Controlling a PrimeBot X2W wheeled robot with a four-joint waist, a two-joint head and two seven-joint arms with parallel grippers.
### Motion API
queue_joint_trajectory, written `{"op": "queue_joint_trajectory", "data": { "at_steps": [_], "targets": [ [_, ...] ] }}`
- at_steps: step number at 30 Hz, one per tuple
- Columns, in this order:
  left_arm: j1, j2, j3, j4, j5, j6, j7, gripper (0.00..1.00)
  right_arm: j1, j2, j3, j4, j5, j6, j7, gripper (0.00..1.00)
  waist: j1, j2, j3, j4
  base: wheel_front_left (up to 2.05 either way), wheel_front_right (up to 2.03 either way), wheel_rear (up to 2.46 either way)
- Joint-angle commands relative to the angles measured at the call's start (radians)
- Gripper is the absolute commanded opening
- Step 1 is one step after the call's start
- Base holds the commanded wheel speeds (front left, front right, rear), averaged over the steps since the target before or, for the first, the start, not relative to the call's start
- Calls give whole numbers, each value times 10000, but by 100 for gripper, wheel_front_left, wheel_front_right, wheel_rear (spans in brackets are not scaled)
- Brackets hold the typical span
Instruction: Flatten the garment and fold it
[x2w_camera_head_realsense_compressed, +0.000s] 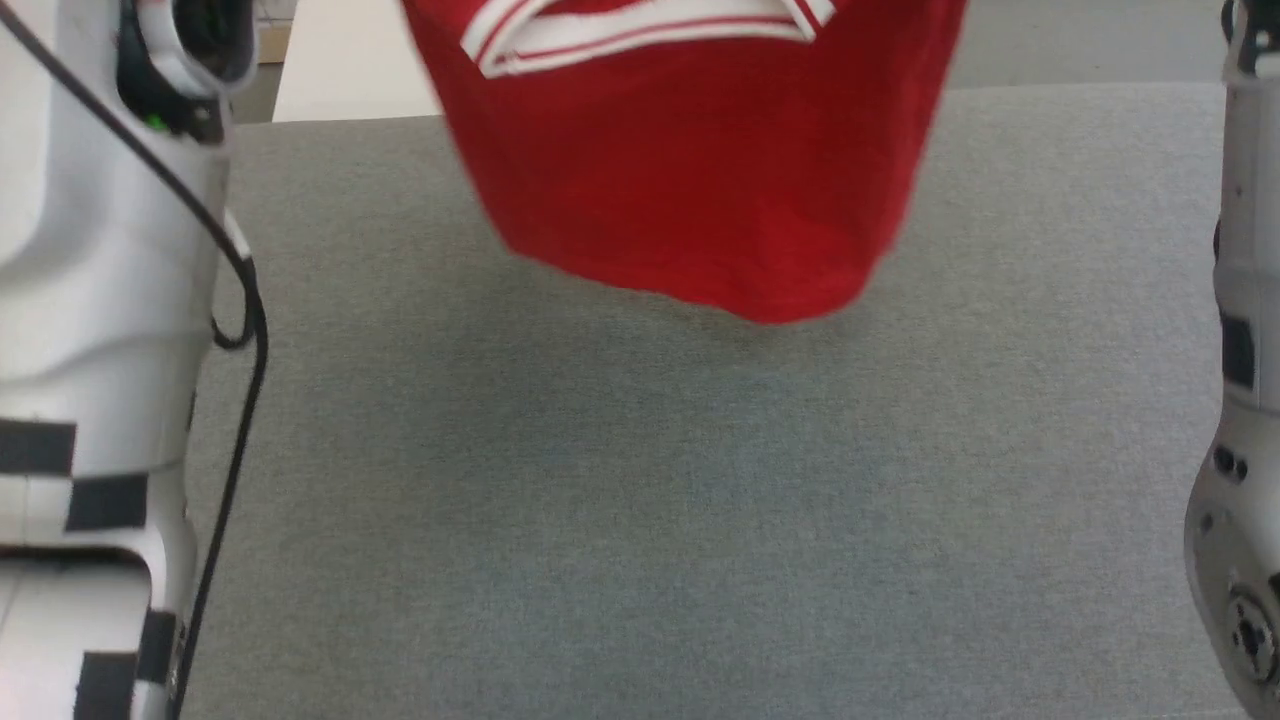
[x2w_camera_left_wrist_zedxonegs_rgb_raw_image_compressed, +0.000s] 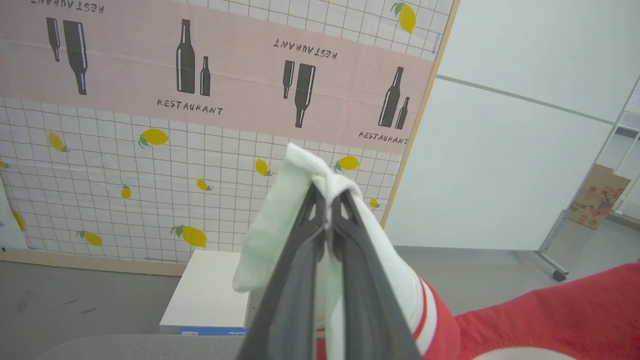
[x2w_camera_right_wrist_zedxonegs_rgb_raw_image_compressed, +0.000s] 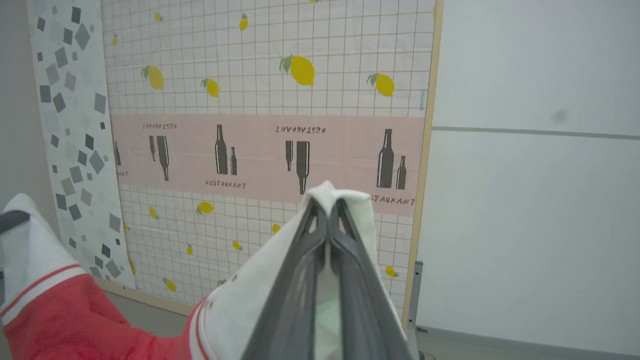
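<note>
Two white sleeves (x2w_camera_left_wrist_zedxonegs_rgb_raw_image_compressed: 280, 210) pinched: L gripper (x2w_camera_left_wrist_zedxonegs_rgb_raw_image_compressed: 327, 200) shut on one, R gripper (x2w_camera_right_wrist_zedxonegs_rgb_raw_image_compressed: 327, 205) on other. Red jersey T-shirt (x2w_camera_head_realsense_compressed: 700, 190) hanging above grey tabletop (x2w_camera_head_realsense_compressed: 640, 520), long axis vertical, hem lowest, near its far edge, btwn arms equally.

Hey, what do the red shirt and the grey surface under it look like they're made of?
The garment: soft matte knit, likely cotton or a blend; it hangs limp and its white sleeve bunches where pinched. The table covering: grey matte cloth or felt, going by its fine speckled texture; what lies beneath is hidden.
</note>
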Motion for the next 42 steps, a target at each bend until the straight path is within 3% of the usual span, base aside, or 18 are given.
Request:
{"op": "queue_joint_trajectory", "data": {
  "at_steps": [1,9,15,22,28,36,42],
  "targets": [
    [-386,-14,5,264,20,108,130,0,-397,56,39,354,-194,-13,-80,0,0,0,150,-104,0,0,0],
    [-2007,-216,91,1117,265,656,142,0,-2133,192,-279,2214,-1143,-13,-285,0,0,0,1516,-434,0,0,0],
    [-3225,-624,371,1365,404,747,-1295,0,-3185,118,-852,3070,-2066,-13,-1014,0,0,0,2880,-499,0,0,0],
    [-4037,-985,790,1665,213,265,-3236,0,-4217,-302,-1086,3728,-3216,-13,-2177,0,0,0,4249,-210,0,0,0],
    [-4334,-1287,1216,1618,-261,-418,-4648,0,-4830,-1047,-402,3799,-4331,-13,-3411,0,0,0,5231,284,0,0,0],
    [-3985,-887,1360,2155,-606,-1370,-5085,0,-4969,-1564,303,4374,-4430,-13,-4401,0,0,0,5945,573,0,0,0],
    [-3181,-705,1172,1986,-1004,-2032,-4451,0,-4530,-1948,1318,4556,-3518,-13,-4895,0,0,0,5706,676,0,0,0]
  ]
}}
